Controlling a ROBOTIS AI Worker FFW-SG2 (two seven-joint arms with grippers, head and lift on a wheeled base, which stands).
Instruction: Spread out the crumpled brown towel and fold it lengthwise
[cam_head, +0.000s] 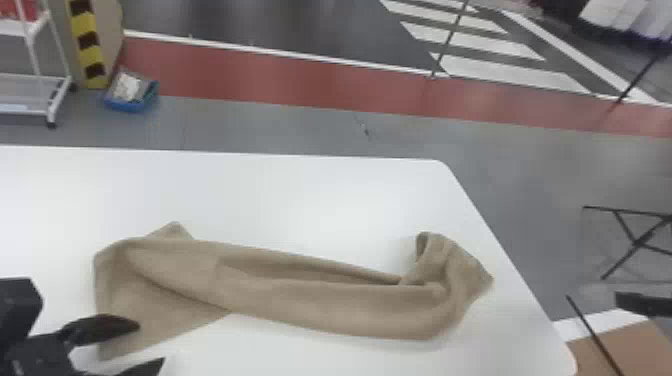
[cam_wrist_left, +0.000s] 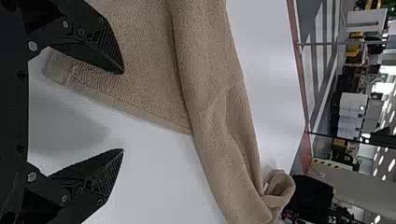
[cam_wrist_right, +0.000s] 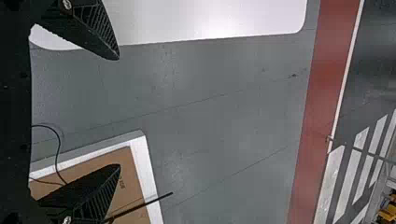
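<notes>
Across the table (cam_head: 300, 190), the towel (cam_head: 320, 306) lies bunched, light and floppy by my guess, so I'd pinch its near left corner (cam_head: 111, 346) with the left gripper (cam_wrist_left: 122, 111), spread and empty, like the right gripper (cam_wrist_right: 119, 112).

One table (cam_head: 310, 190), white, round-cornered. Beyond it lay a red floor band (cam_head: 300, 80) and white stripes (cam_head: 505, 70); at far left stood a wheeled rack (cam_head: 27, 92), a yellow-and-black post (cam_head: 91, 54) and a blue bin (cam_head: 125, 105).
</notes>
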